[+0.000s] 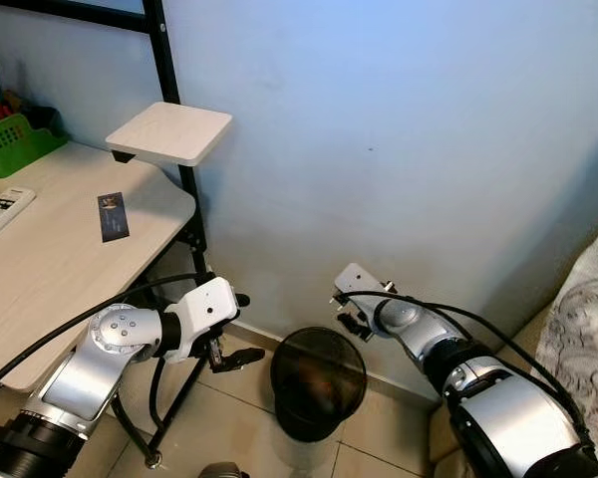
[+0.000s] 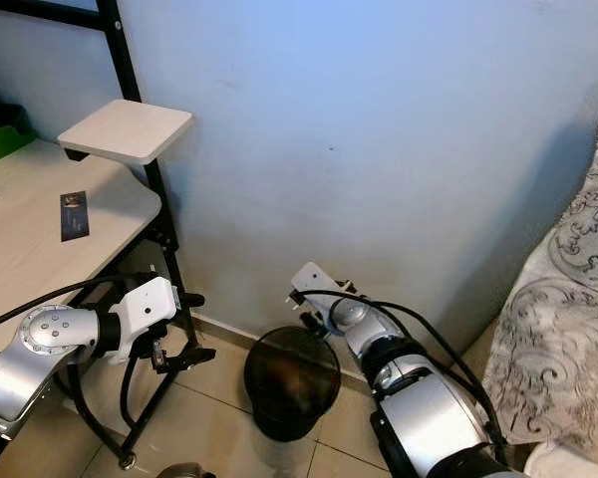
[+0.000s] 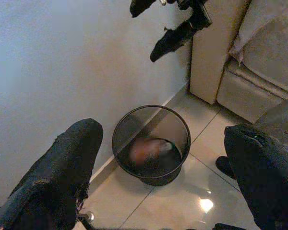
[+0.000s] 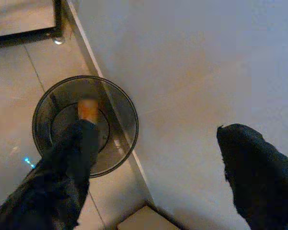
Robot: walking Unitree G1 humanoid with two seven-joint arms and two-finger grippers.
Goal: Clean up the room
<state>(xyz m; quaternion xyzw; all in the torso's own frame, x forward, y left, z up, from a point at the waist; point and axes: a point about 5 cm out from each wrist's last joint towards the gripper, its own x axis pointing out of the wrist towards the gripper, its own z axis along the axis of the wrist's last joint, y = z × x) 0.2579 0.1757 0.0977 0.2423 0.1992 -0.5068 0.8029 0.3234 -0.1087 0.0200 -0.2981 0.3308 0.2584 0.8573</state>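
A black mesh waste bin point(image 1: 317, 383) stands on the tiled floor against the blue wall. A blurred orange-brown item point(image 3: 146, 149) lies inside it, also seen as the orange item point(image 4: 88, 109) in the right wrist view. My left gripper point(image 1: 241, 329) hangs open to the left of the bin, beside the desk's leg, with nothing between its fingers point(image 3: 62, 177). My right gripper point(image 1: 341, 311) is open just above the bin's far right rim, close to the wall, holding nothing.
A pale wooden desk point(image 1: 60, 259) with black legs stands to the left and carries a dark card point(image 1: 113, 216), a white keypad device point(image 1: 0, 209) and a green basket point(image 1: 15, 144). A small white shelf point(image 1: 169, 131) juts out above it. A patterned bedcover point(image 1: 578, 329) is at the right.
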